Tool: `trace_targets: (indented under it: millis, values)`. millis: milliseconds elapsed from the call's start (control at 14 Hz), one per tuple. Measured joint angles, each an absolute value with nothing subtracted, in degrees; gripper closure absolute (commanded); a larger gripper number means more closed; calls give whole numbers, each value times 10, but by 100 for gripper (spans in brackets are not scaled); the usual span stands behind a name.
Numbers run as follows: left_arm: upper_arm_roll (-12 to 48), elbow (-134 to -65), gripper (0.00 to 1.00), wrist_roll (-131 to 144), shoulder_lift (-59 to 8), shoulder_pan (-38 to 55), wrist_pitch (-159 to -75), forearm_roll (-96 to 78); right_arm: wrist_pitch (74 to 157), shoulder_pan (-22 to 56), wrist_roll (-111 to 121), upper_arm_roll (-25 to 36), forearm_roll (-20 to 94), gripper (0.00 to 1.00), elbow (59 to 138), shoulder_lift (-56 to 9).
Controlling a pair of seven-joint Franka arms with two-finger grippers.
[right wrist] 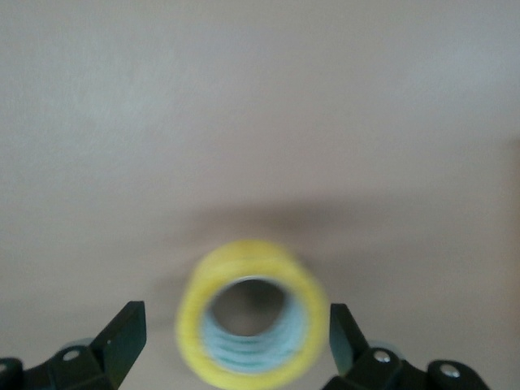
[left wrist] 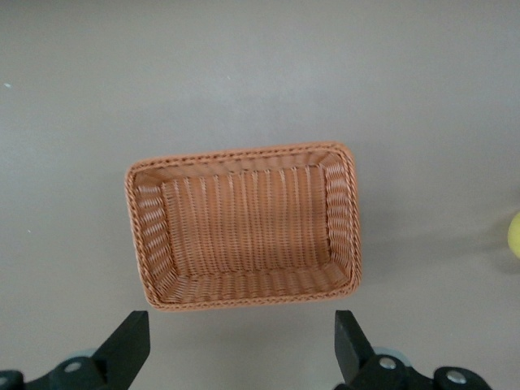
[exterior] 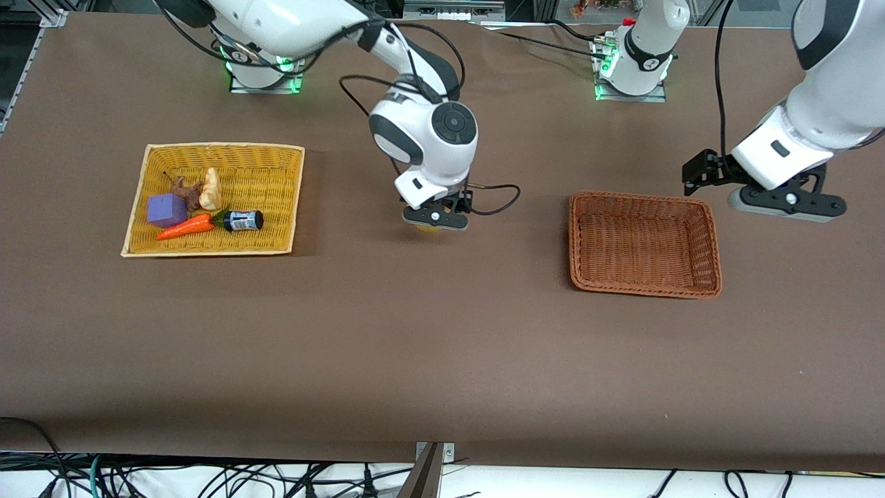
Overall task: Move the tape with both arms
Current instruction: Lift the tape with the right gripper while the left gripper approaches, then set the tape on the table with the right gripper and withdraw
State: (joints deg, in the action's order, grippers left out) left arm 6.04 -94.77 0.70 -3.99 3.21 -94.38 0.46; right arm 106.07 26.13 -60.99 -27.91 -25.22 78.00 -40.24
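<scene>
The tape (right wrist: pixel 250 317), a yellow ring with a pale grey core hole, lies on the brown table below the fingers of my right gripper (right wrist: pixel 236 337). The gripper is open. In the front view my right gripper (exterior: pixel 435 220) is low over the middle of the table, and only a yellow sliver of the tape (exterior: pixel 426 229) shows under it. My left gripper (exterior: pixel 787 205) is open and empty, up in the air beside the brown basket (exterior: pixel 712 242) toward the left arm's end. The tape's edge (left wrist: pixel 514 236) also shows in the left wrist view.
The brown wicker basket (left wrist: pixel 348 219) is empty. A yellow wicker tray (exterior: pixel 290 200) toward the right arm's end holds a purple cube (exterior: pixel 166 209), a carrot (exterior: pixel 185 227), a small bottle (exterior: pixel 242 220) and other bits.
</scene>
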Motion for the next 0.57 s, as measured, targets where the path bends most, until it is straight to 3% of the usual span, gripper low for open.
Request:
trace_targets:
  millis: [357, 571]
  values:
    - [115, -948, 0, 11, -78, 38, -934, -68, 978, 128, -373, -273, -231, 0, 777, -312]
    - [128, -950, 0, 37, -133, 55, -988, -113, 966, 33, -216, -250, -174, 0, 778, -277]
